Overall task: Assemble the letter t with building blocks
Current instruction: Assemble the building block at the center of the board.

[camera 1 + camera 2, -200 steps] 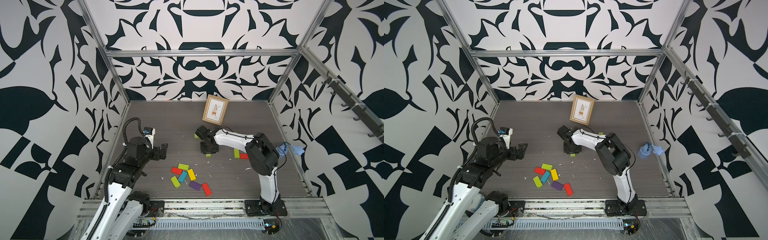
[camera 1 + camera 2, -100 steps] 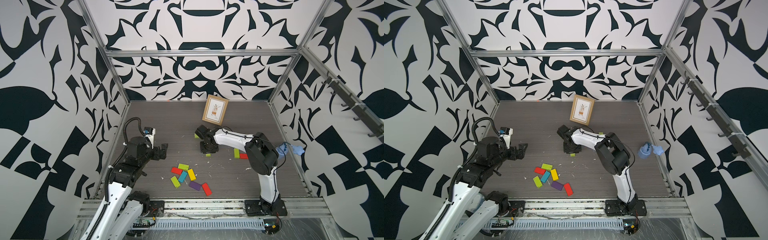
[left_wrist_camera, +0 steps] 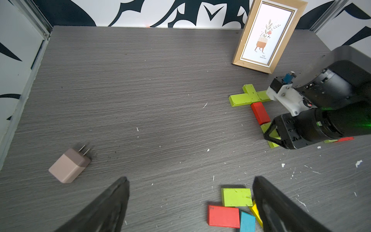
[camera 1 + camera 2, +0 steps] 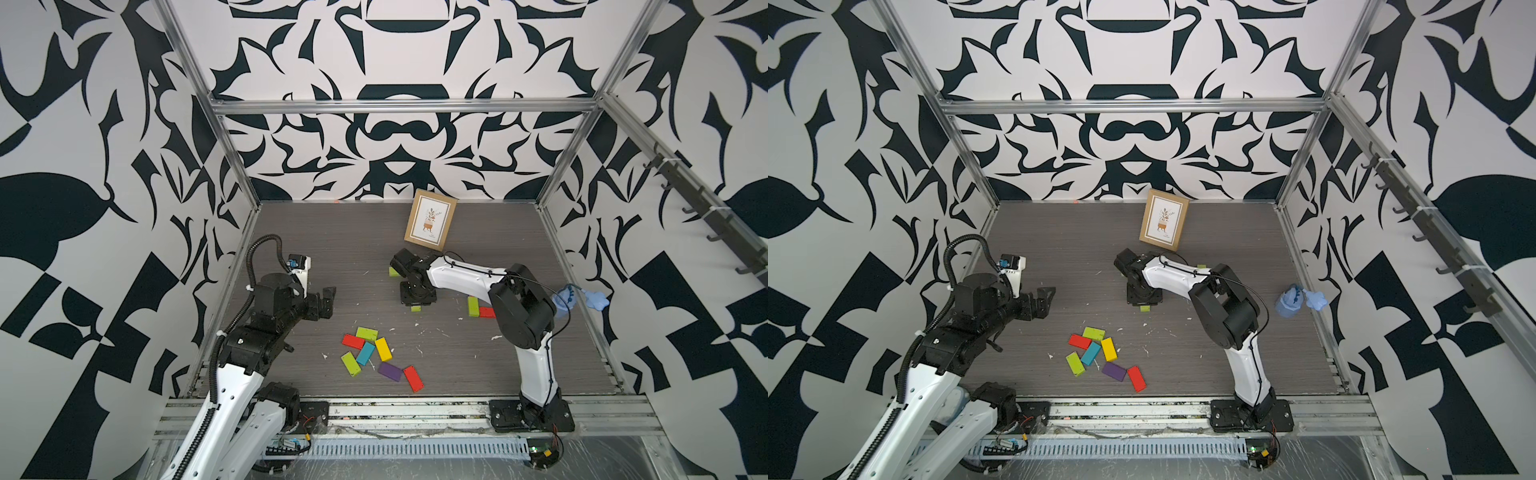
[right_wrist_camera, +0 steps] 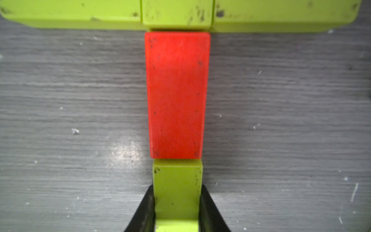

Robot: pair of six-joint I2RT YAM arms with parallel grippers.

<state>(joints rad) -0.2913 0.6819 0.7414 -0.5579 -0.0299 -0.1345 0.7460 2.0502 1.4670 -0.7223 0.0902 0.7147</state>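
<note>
you have the grey wood-grain table (image 4: 332, 232) boxed in by patterned walls. your right arm (image 4: 465, 278) stretches from the near right to the middle, and your left arm (image 4: 270, 299) is raised over the left side. a wooden picture frame (image 4: 430, 219) stands far of centre. the left gripper (image 3: 190, 178) hangs with its fingers spread wide, holding nothing. the right gripper (image 5: 177, 192) is pinching a lime green block (image 5: 177, 176) by its long sides, end to end against a red block (image 5: 176, 94). that red block butts a lime green crossbar (image 5: 176, 14), so the t lies just near of the frame. seven loose blocks (image 4: 365, 353) cluster near and centre. a pair of blocks (image 4: 472, 306), lime green and red, lies by your right arm's elbow. a small plug adapter (image 3: 69, 165) lies on the left.
</note>
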